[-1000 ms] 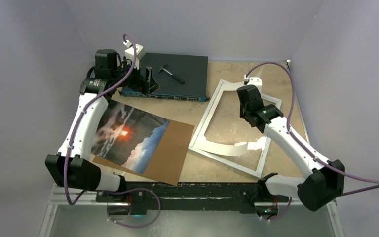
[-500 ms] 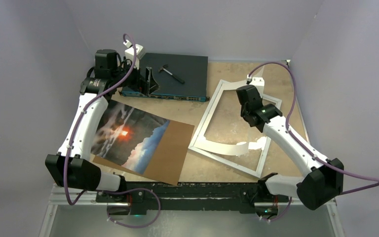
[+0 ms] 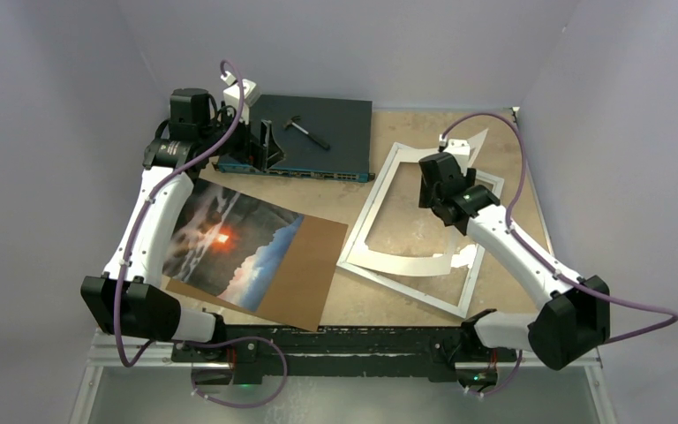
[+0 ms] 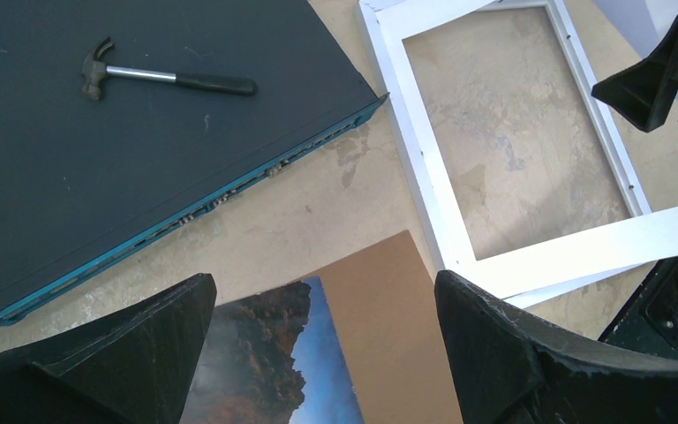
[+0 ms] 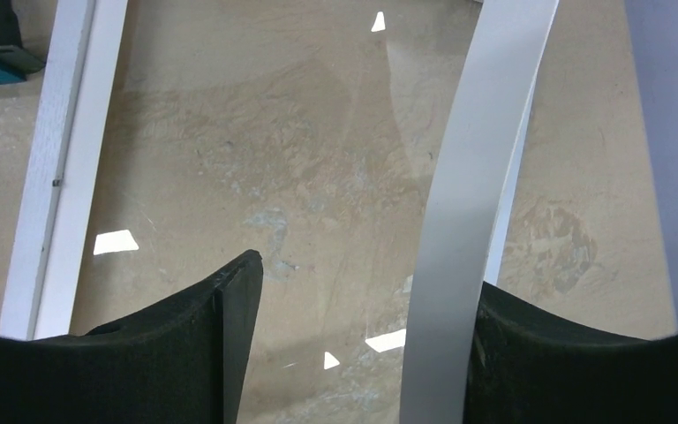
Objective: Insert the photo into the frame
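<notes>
Mottled beige tabletop (image 3: 353,199), glossy photo (image 3: 229,243), thin white frame (image 4: 417,132), left gripper (image 4: 322,291) and right gripper (image 5: 366,283) spread.

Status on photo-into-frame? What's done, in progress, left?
Done: nothing that counts yet. The photo lies on the brown backing board, apart from the frame.
In hand: the right hand hovers open over the frame, with the white mat sheet curling across it beside one finger. The left hand is open, holding nothing.
Left: probably clear the mat, then move the photo into the frame.
</notes>
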You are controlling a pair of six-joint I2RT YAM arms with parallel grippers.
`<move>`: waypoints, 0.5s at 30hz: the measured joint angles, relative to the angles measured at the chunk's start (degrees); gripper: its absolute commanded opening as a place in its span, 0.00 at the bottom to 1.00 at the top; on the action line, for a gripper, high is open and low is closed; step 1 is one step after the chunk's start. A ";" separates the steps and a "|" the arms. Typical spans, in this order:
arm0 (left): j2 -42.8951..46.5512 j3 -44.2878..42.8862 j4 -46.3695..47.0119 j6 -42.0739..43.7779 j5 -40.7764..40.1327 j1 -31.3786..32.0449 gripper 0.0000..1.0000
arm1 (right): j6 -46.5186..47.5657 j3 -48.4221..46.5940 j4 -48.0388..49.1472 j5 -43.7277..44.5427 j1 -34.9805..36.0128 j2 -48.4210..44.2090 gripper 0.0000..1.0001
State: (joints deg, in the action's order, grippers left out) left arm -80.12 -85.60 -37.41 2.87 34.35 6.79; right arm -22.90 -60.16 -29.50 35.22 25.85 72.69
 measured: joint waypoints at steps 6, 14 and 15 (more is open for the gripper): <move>0.11 0.00 0.02 -0.02 0.24 0.00 0.93 | -0.07 0.00 -0.13 0.04 0.00 0.76 0.99; 0.22 0.00 0.02 -0.02 0.87 0.00 0.93 | -0.28 0.00 -1.01 0.09 0.00 1.25 0.99; 0.22 0.00 0.02 -0.02 0.98 0.00 0.93 | -0.48 0.00 -1.27 0.20 0.00 1.46 0.99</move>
State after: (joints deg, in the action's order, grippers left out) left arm -79.90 -85.60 -37.39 2.85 35.33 6.79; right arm -23.38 -60.16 -30.76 35.42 25.85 74.15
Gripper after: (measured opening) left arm 0.931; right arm 0.987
